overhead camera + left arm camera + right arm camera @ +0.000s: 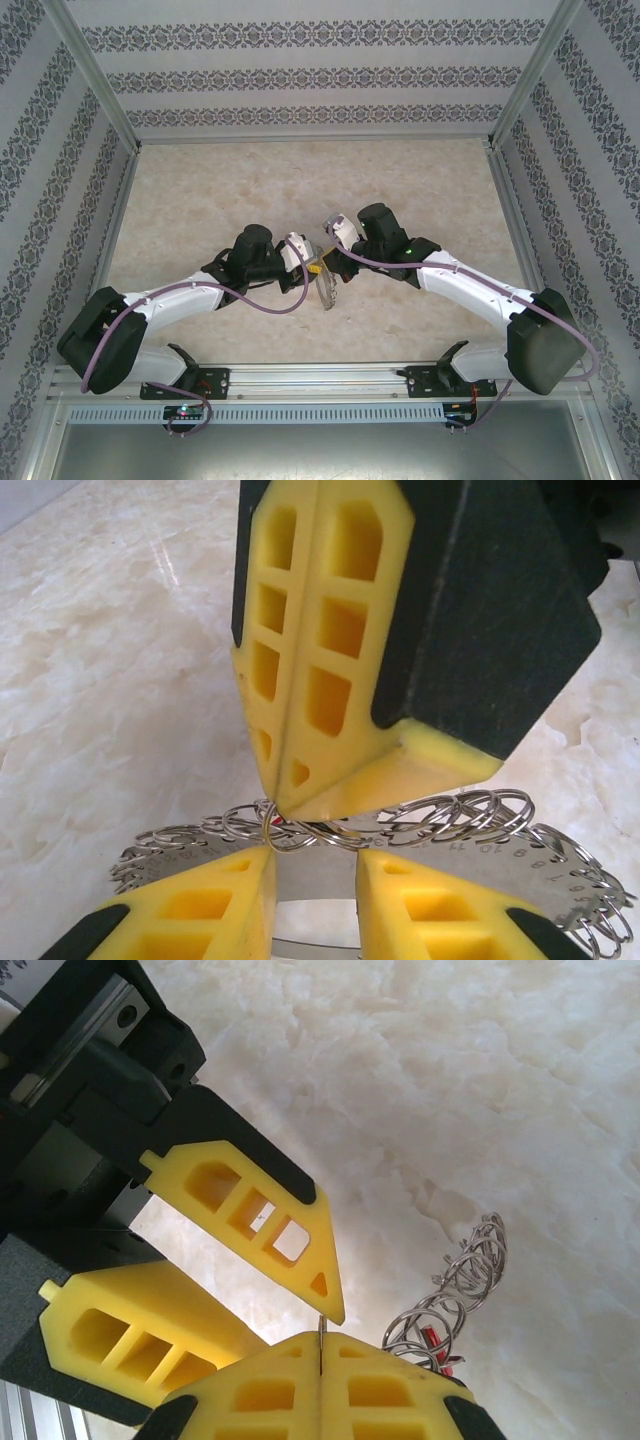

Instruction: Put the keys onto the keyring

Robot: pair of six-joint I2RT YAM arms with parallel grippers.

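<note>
Centrally over the marbled table (200,200), the two arms are meeting tip to tip. On the left, the left gripper (315,860) is pointing in toward the middle, and its yellow fingers (200,910) are standing apart with a clear gap between them. Just beyond those fingers, the keyring (440,820) is fanning out as a row of small silvery rings, and they are lying along the curved edge of a metal plate (510,870) stamped with numerals. The ring is not resting on the table but hanging above it. In the right wrist view, a key's red tag (432,1338) is peeking out from among the rings. On the right, the right gripper (320,1345) is pointing down just above the left one's fingertips. Its jaws are pressing tightly together and pinching a thin wire of the keyring at their very tips.
</note>
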